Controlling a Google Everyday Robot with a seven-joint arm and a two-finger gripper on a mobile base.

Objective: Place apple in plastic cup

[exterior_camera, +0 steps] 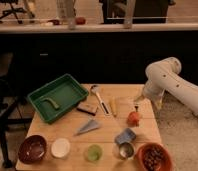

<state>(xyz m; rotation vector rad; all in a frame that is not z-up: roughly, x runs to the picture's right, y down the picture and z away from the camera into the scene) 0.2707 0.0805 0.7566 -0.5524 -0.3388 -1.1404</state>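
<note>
gripper (136, 106): high over the table's right edge, open | apple: lies on the table (148, 131), right side | plastic cup (94, 152): near edge, left of the apple, well apart, between white bowl (60, 147) and metal cup (125, 149)

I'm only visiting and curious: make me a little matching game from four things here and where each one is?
Things:
1. apple
2. plastic cup
3. green tray
4. gripper

Places:
A. back left of the table
B. front edge, near the middle
C. in the air, high over the table's right edge
D. on the table's right side

Pairs: 1-D, 2-B, 3-A, 4-C.
</note>
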